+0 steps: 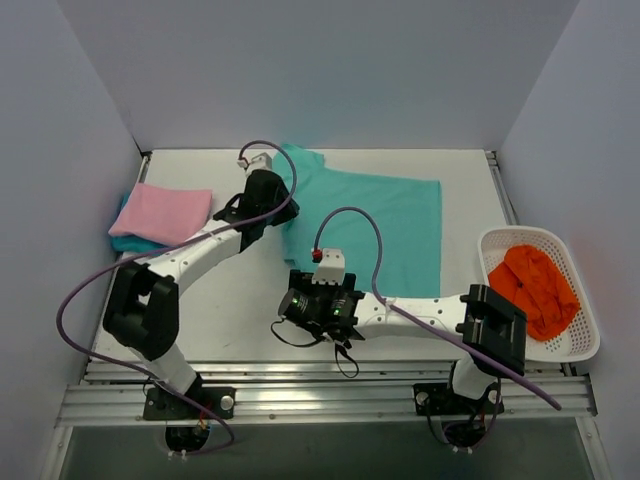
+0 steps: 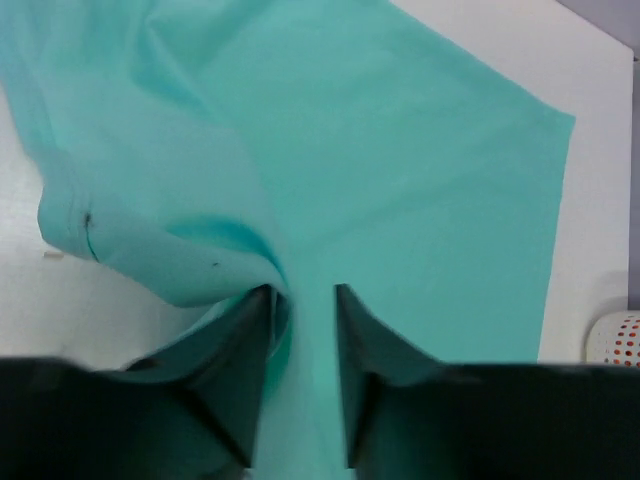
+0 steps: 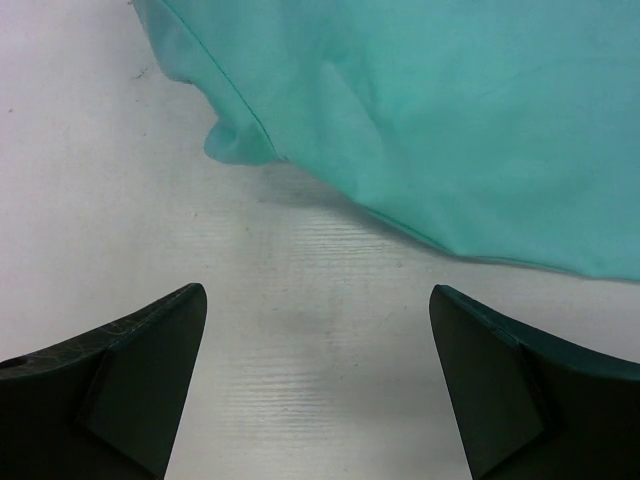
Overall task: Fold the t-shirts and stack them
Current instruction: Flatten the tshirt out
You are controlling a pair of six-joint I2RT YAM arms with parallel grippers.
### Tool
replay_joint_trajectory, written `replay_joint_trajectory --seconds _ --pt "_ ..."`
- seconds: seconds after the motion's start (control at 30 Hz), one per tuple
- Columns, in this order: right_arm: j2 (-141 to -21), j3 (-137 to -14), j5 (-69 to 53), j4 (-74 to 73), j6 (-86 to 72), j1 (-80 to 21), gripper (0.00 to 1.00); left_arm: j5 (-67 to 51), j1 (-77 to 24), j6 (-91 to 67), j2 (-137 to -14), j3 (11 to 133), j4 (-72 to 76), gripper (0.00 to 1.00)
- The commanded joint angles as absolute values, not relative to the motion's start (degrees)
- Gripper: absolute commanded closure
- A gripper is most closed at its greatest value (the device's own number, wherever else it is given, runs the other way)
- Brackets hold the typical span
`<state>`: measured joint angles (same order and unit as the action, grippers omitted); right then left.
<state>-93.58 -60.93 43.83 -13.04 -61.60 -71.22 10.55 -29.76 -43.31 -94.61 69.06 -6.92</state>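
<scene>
A mint-teal t-shirt [image 1: 380, 220] lies spread flat on the white table, filling the left wrist view [image 2: 400, 150]. My left gripper [image 1: 262, 190] is at its left edge, near the sleeve. Its jaws [image 2: 303, 290] stand narrowly apart with a raised fold of the shirt gathered between them and round the left finger. My right gripper [image 1: 318, 305] hovers open over bare table just short of the shirt's near hem [image 3: 450, 100], nothing between its fingers [image 3: 318, 290]. A folded pink t-shirt [image 1: 165, 212] rests on a folded darker turquoise one [image 1: 130, 243] at the far left.
A white mesh basket [image 1: 500, 238] stands at the right edge with an orange cloth [image 1: 538, 290] in it. Grey walls close in the table on three sides. A metal rail runs along the near edge.
</scene>
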Motion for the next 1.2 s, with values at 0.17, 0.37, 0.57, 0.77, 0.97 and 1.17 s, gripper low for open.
replay_joint_trajectory --seconds 0.17,0.37,0.57,0.77,0.97,1.17 --pt "-87.1 -58.3 49.1 -16.7 -62.8 -69.3 0.11 -7.0 -26.5 -38.5 -132.7 105.1 -14.6 0.12" --pt "-86.7 -58.8 48.8 -16.9 -63.1 -70.6 0.11 -4.6 -26.9 -35.2 -147.2 131.2 -29.1 0.05" --pt "-88.6 -60.1 49.0 -17.1 -62.8 -70.9 0.11 4.0 -23.0 -36.7 -116.3 92.2 -9.3 0.06" --pt "-89.0 -60.6 49.1 -16.0 -62.2 -70.8 0.11 7.5 -19.0 -35.5 -93.2 74.9 -7.7 0.06" --pt "-88.7 -61.0 49.4 -16.1 -62.0 -71.0 0.11 6.1 -19.7 -37.4 -85.9 62.9 -3.3 0.06" --pt "-87.9 -59.9 49.5 -16.8 -62.6 -71.0 0.11 3.7 -22.3 -42.7 -87.1 48.5 10.6 0.06"
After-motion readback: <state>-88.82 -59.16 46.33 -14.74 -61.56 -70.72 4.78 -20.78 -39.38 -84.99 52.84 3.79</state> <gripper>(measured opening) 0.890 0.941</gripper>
